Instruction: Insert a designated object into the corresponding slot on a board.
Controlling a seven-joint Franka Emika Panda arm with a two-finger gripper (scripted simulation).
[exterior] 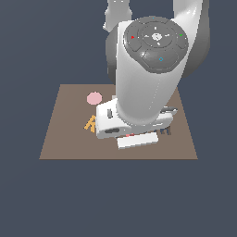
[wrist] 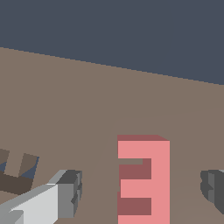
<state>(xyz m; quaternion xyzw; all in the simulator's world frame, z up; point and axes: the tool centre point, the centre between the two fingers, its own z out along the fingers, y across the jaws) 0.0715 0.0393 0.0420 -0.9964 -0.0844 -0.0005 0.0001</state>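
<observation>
The salmon-red letter E [wrist: 143, 179] lies flat on the brown board [exterior: 60, 139]. My gripper [wrist: 140, 192] is open and low over it, one grey finger [wrist: 68, 194] on either side, with gaps to the letter. In the exterior view the white hand [exterior: 132, 125] covers the letter except for a red sliver [exterior: 131, 135]. The slot [wrist: 17, 175] is a dark recess with brown prongs beside the gripper, cut off by the wrist view's edge. In the exterior view the slot [exterior: 165, 131] peeks out on the hand's right.
A pink round disc [exterior: 94, 98] lies near the board's far edge, on the exterior view's left. An orange letter R [exterior: 90, 124] lies just left of the hand. The arm's large white link [exterior: 148, 78] hides the board's middle.
</observation>
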